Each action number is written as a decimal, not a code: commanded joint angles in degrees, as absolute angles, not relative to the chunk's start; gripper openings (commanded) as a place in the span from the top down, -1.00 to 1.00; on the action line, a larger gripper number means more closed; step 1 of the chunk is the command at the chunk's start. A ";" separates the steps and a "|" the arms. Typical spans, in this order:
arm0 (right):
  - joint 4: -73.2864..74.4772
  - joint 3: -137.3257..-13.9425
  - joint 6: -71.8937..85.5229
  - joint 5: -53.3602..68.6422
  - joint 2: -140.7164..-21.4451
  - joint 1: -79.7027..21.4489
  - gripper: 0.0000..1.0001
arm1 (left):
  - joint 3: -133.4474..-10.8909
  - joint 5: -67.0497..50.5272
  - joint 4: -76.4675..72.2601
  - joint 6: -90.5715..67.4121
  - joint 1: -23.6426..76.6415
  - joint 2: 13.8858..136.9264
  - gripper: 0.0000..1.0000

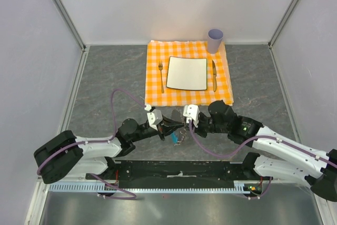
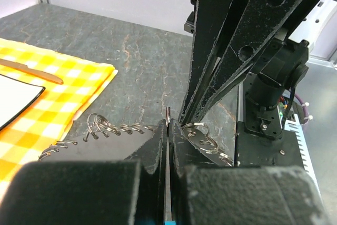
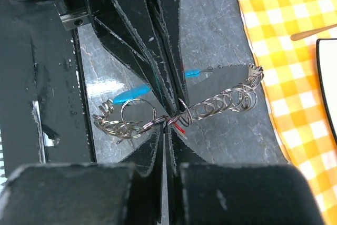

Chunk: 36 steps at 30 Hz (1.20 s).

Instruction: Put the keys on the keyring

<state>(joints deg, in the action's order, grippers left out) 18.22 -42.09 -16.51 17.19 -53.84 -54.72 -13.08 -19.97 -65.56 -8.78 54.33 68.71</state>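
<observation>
The keyring (image 3: pixel 226 98) is a silvery chain of small rings held up above the grey table between both grippers, with a bright blue tab (image 3: pixel 131 94). In the top view it hangs below the meeting fingertips (image 1: pixel 180 136). My left gripper (image 2: pixel 168 117) is shut on one thin ring of the chain, seen edge-on; more rings lie to either side (image 2: pixel 105 126). My right gripper (image 3: pixel 169 126) is shut right at the chain, and the tiny red key (image 3: pixel 180 128) sticks out at its tips. The two grippers meet tip to tip (image 1: pixel 181 125).
An orange checked placemat (image 1: pixel 187 98) lies just beyond the grippers. It holds a white square plate (image 1: pixel 169 72), a fork (image 1: pixel 161 76) and a knife (image 1: pixel 214 75). A lilac cup (image 1: pixel 215 40) stands at its far right corner. The black base rail (image 1: pixel 179 171) runs along the near edge.
</observation>
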 commanded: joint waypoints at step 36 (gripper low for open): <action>16.96 -48.52 -18.02 14.76 -46.75 -54.67 0.26 | -13.62 -22.15 -75.85 -7.82 54.40 64.34 0.96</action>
<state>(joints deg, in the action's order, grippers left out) 18.39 -47.03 -17.54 13.30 -46.11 -54.94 -12.78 -22.65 -70.83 -9.08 54.48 65.87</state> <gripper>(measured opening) 0.376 0.023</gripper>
